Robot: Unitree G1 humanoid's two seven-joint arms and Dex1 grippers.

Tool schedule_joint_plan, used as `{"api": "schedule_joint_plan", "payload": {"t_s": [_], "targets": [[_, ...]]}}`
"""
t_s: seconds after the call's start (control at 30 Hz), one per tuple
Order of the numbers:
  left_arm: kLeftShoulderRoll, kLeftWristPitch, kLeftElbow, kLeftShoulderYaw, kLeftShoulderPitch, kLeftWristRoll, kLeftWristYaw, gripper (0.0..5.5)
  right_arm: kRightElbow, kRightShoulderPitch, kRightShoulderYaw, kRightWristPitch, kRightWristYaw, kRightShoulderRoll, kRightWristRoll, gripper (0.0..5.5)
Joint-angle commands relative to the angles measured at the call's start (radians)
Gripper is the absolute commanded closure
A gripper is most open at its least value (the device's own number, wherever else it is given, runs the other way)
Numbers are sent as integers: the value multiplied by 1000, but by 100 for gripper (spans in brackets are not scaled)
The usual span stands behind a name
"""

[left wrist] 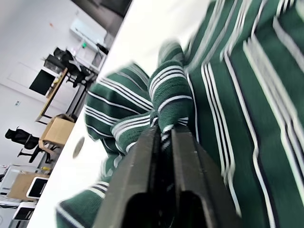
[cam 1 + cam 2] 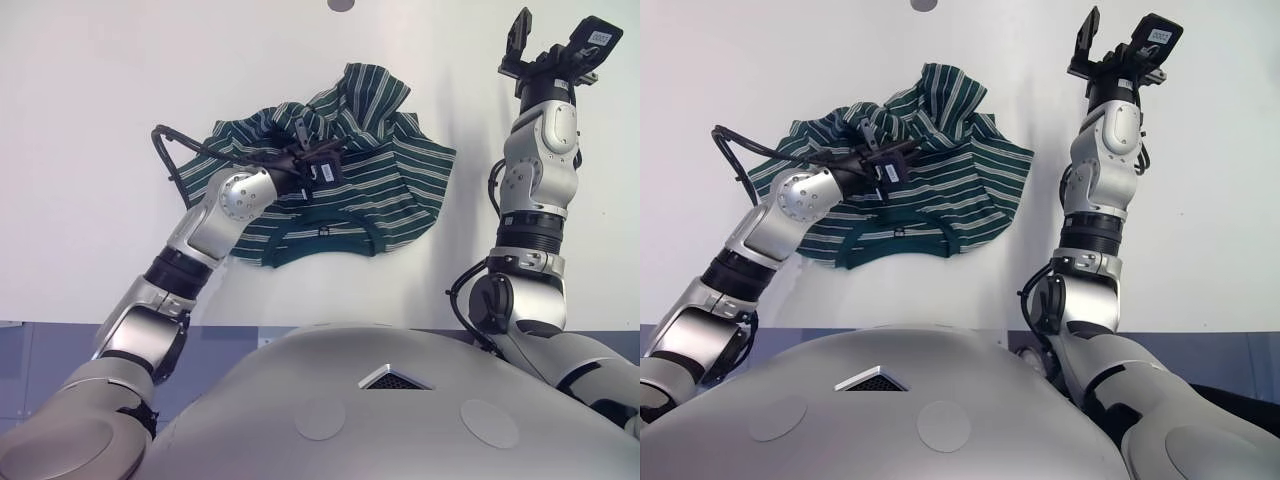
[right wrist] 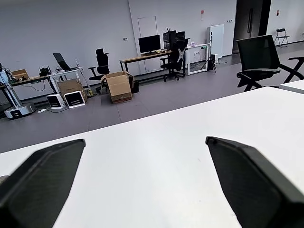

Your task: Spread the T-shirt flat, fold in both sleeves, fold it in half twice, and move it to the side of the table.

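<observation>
A dark green T-shirt (image 2: 395,185) with white stripes lies crumpled on the white table (image 2: 90,120), its collar toward me. My left gripper (image 2: 300,133) sits over the shirt's left-middle part. In the left wrist view its fingers (image 1: 142,156) are shut on a bunched fold of the T-shirt (image 1: 166,90). To the right of the shirt, and apart from it, my right gripper (image 2: 552,40) is held up above the table. In the right wrist view the right gripper (image 3: 145,141) is open, with only bare table between its fingers.
A small grey round mark (image 2: 341,4) sits at the table's far edge. Bare table surface stretches left and right of the shirt. The table's near edge (image 2: 60,322) runs just in front of me. Office desks, chairs (image 3: 263,59) and boxes stand beyond the table.
</observation>
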Motion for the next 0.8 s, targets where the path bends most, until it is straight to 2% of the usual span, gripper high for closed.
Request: {"api": "schedule_joint_plan", "payload": {"t_s": [0.03,0.1,0.17,0.23,0.37,0.53,0.67,0.8], "targets": [[-38,8,-71,66,-9,-163,-75,453,13,15,-1,-19,-7,8,3,73],[-57,94,-150,86,13,-335,-170,415,14,18,-1,-23,-10,8,1,73],[-25,233,-242,87,41,-521,-303,415,14,20,-1,-24,-13,6,-1,73],[14,295,-281,95,26,-586,-383,415,13,19,-3,-24,-14,3,-1,73],[22,267,-99,100,-152,-386,-318,415,20,14,-2,-27,-18,4,-2,73],[83,-9,178,-49,-340,-55,-353,415,23,18,8,-30,-23,20,-3,73],[59,-40,234,-67,-348,-39,-407,415,17,27,12,-28,-31,28,-5,73],[67,-121,283,-82,-360,45,-385,415,10,34,15,-27,-39,35,-1,73]]}}
